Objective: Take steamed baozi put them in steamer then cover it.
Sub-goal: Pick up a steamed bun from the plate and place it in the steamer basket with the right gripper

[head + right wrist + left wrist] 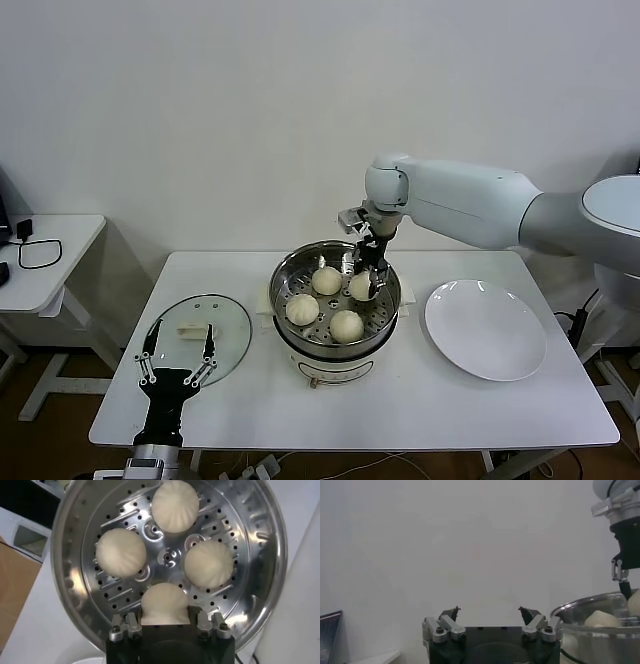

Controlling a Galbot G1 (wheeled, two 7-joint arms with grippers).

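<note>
No readable brand, label or writing anywhere. Lower left of the head view: left gripper (177, 352) hovering at the bench (400, 410) front edge, jaws spread wide, just short of the cover (200, 335) lying flat. Bare bench surface along the front edge. Centre: steamer (335, 305) holding all four steamed baozi (346, 325) on its perforated tray. Right gripper (368, 283) reaching down inside the far right rim, jaws closed around one bun. Right of centre: white plate (486, 328), apart from the steamer.
</note>
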